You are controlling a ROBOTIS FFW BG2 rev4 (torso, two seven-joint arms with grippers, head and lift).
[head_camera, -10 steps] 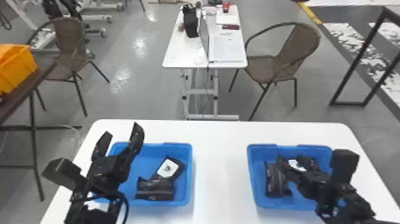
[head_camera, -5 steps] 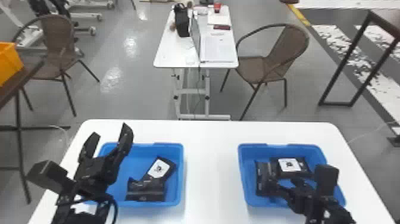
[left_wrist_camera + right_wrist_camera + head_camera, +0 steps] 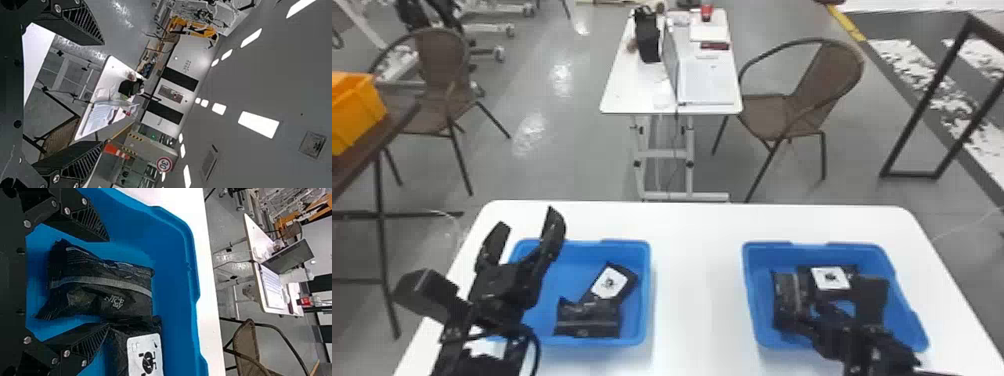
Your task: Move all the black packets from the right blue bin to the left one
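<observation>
- Head view, lower left: left gripper [image 3: 528,220] is hanging, fingers apart.
- Lower right: right gripper [image 3: 107,282] is straddling a black packet [image 3: 105,290] in the right bin [image 3: 748,285], fingers parted.
- Beside it, a labelled packet [image 3: 145,354] is crowding one finger, probably inviting snags.

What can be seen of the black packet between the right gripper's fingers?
Glossy black packet, plump, apparently plastic film, wrinkled, with a pale lengthwise stripe and light lettering. It lies in the right blue bin, meeting the packet with the white label near its far end. The right gripper straddles it, fingers open; finger contact can't be told.
</observation>
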